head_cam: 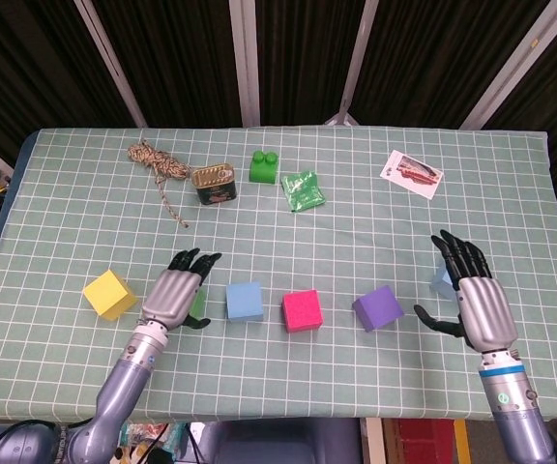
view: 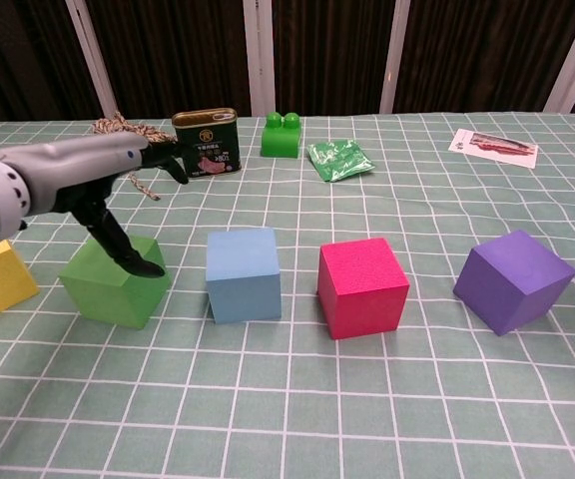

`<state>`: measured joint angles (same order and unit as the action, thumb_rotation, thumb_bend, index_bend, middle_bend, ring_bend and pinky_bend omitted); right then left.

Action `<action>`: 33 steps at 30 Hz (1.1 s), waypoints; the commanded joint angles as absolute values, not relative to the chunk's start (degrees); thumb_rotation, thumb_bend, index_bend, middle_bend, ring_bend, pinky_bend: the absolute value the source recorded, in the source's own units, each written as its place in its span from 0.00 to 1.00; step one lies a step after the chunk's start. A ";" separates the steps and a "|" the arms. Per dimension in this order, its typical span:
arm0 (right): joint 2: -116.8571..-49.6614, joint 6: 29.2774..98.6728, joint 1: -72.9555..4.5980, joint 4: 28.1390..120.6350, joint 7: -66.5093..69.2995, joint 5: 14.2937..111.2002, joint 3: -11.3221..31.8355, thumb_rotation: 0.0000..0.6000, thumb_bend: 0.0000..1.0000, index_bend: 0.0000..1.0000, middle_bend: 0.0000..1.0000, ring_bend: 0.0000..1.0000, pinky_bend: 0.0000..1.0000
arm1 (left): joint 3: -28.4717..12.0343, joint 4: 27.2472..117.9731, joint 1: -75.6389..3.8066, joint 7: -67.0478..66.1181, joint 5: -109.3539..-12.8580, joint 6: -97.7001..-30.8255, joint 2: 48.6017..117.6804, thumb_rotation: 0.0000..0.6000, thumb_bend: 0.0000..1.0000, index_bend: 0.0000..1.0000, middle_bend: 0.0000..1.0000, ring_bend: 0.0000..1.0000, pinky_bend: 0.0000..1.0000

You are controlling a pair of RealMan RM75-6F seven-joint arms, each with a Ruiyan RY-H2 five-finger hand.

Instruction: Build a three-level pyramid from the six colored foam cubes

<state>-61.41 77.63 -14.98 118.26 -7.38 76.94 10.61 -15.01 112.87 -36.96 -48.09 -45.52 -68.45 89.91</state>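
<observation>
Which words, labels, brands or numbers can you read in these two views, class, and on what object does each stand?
None can be read for certain.
Tin can: a gold emblem and a pink label with print, too small and blurred to read.
White card: a picture and faint print, unreadable.
Green packet: no legible text.
The foam cubes, such as the pink cube, carry no markings.
</observation>
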 commanded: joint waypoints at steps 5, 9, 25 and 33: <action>-61.39 77.92 -14.83 118.43 -6.69 77.50 10.38 1.00 0.25 0.00 0.00 0.00 0.00 | -15.58 111.15 -40.34 -50.44 -41.18 -70.74 94.00 1.00 0.20 0.00 0.16 0.00 0.01; -61.34 78.27 -14.65 118.51 -5.71 77.85 10.37 1.00 0.25 0.00 0.00 0.00 0.00 | -16.04 109.43 -41.83 -50.72 -39.20 -71.43 96.04 1.00 0.24 0.01 0.19 0.00 0.01; -60.85 77.87 -14.48 119.17 -3.89 78.41 9.70 1.00 0.25 0.00 0.00 0.00 0.00 | -15.97 103.02 -45.74 -49.12 -36.45 -71.58 101.34 1.00 0.40 0.07 0.28 0.00 0.03; -60.85 77.77 -14.59 119.02 -3.20 78.12 9.85 1.00 0.25 0.00 0.00 0.00 0.00 | -15.83 100.28 -46.98 -47.99 -37.47 -70.75 101.96 1.00 0.51 0.09 0.31 0.01 0.04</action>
<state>-60.84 77.80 -14.57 119.05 -3.22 78.15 9.84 -15.81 100.62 -46.73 -48.13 -37.29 -71.01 101.93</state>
